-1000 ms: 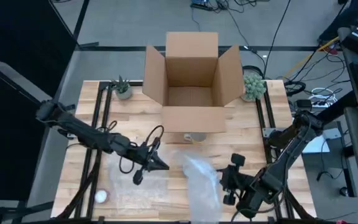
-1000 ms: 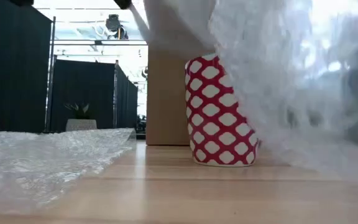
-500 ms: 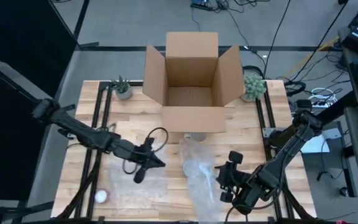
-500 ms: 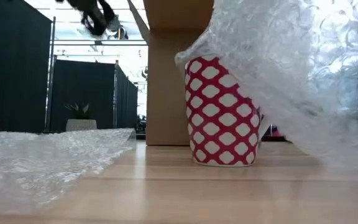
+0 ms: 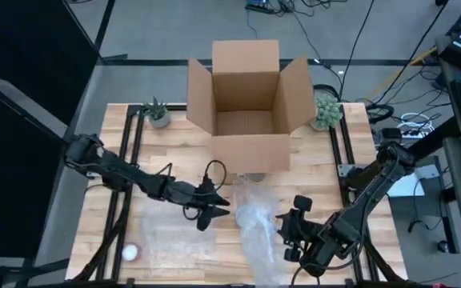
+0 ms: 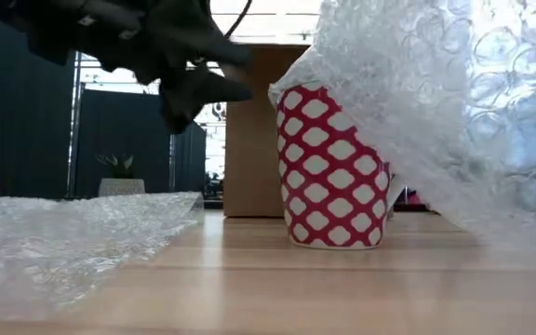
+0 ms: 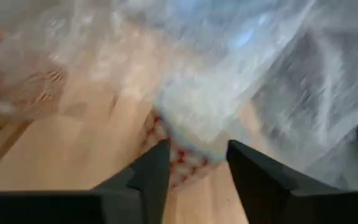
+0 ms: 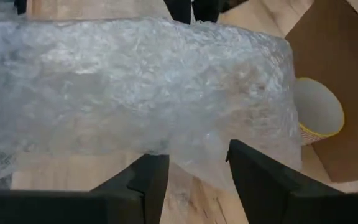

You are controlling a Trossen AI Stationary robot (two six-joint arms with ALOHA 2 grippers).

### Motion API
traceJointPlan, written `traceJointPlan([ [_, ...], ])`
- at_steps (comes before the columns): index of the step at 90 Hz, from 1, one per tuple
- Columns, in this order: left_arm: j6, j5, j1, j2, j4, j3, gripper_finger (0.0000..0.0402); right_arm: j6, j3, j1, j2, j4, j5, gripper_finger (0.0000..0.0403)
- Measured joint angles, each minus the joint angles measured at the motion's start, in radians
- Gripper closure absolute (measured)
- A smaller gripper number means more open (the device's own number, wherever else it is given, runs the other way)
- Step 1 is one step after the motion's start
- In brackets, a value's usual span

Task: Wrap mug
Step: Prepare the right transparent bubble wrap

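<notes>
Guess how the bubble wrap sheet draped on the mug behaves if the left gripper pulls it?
Probably floppy: the bubble wrap sags over the mug. Likely light, so it should follow the left gripper easily. The mug stands upright; a hard tug might tip it.

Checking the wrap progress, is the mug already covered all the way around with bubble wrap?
No, the mug shows its red pattern bare, with bubble wrap draped on one side.

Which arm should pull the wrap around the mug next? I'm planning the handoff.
Probably the left. The left gripper hangs open right beside the mug, at the bubble wrap draped over it. The right gripper sits farther down the sheet, away from the mug.
</notes>
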Motion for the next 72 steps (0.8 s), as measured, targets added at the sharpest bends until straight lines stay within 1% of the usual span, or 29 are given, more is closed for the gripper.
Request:
traceJointPlan([
  [12, -0.044, -0.015, -0.013, 0.103, 0.121, 0.000, 0.0200, 0.000, 0.000, 0.000, 0.000, 0.001, 0.000, 0.0250],
  [28, -0.059, -0.096, -0.008, 0.209, 0.346, -0.001, 0.0194, -0.003, 0.000, 0.000, 0.000, 0.006, 0.000, 0.0250],
  [36, -0.059, -0.096, 0.004, 0.230, 0.435, -0.001, 0.0194, -0.003, 0.000, 0.002, 0.000, 0.007, -0.001, 0.0250],
  [42, -0.056, -0.068, 0.013, 0.230, 0.475, -0.001, 0.0194, -0.003, 0.000, 0.002, 0.000, 0.009, 0.000, 0.0250],
  [54, -0.006, -0.006, 0.019, 0.231, 0.470, 0.029, 0.0194, -0.004, 0.000, 0.002, 0.000, 0.012, 0.000, 0.0250],
  [60, 0.025, 0.010, 0.016, 0.231, 0.433, 0.056, 0.0198, -0.004, 0.000, -0.001, 0.000, 0.014, 0.000, 0.0250],
  [72, 0.086, 0.010, 0.012, 0.231, 0.301, 0.112, 0.0229, -0.011, 0.000, -0.008, 0.000, 0.036, 0.000, 0.0250],
])
